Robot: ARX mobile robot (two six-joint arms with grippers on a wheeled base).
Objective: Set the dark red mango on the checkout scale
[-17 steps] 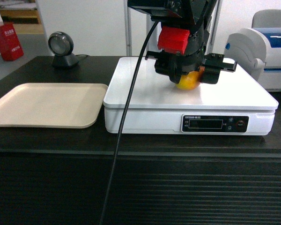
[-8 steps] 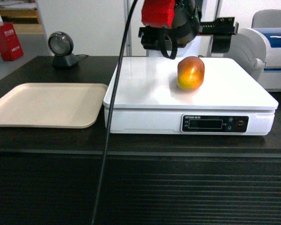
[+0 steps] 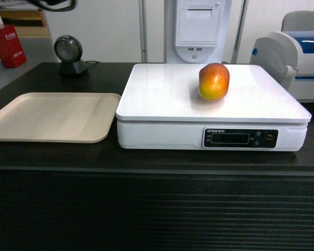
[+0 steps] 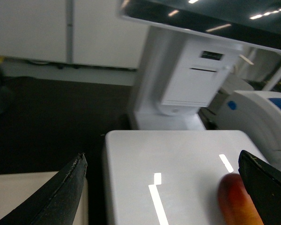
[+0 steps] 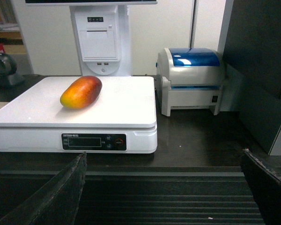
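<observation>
Mango point(image 3: 214, 81) on the scale point(image 3: 167, 97), lying free on the white platter toward its back right, nothing touching it; the placing looks done. Your left gripper point(image 4: 164, 187) has drawn back up and left, away from the platter, with jaws spread wide and empty. Your right gripper point(image 5: 164, 187) sits low in front of the checkout point(image 3: 157, 209), also wide open, holding nothing. To finish well, keep the left arm up and clear, so no finger brushes the fruit and rolls it on the glossy plate. A beige tray point(image 3: 52, 116) lies beside the scale; a scanner point(image 3: 68, 54) and a blue-lidded printer point(image 5: 194, 79) stand behind on the black counter.
</observation>
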